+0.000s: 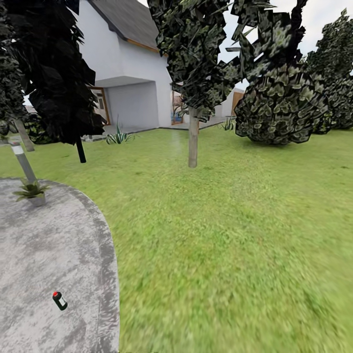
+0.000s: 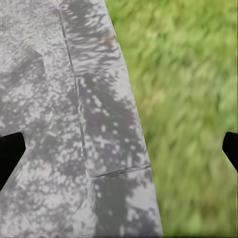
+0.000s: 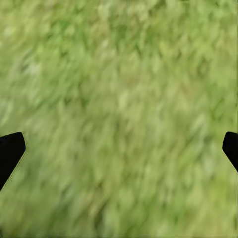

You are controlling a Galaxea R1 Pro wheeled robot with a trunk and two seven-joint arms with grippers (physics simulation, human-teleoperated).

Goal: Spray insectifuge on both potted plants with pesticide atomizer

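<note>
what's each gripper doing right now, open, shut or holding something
Left gripper: open, holding nothing, above the edge of the grey paved patio.
Right gripper: open, holding nothing, above the green lawn.

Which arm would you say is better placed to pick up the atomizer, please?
Left, probably. The atomizer stands on the patio at the head view's lower left, and the left pincer hangs open over the patio's edge; the right pincer hangs over grass.

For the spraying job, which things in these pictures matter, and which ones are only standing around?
Belong to the job:
- pesticide atomizer, standing on the paved patio
- potted plant at the patio's far edge
- left gripper and right gripper, both open and empty

Just standing about:
- tree on the lawn
- big shrub
- house
</note>
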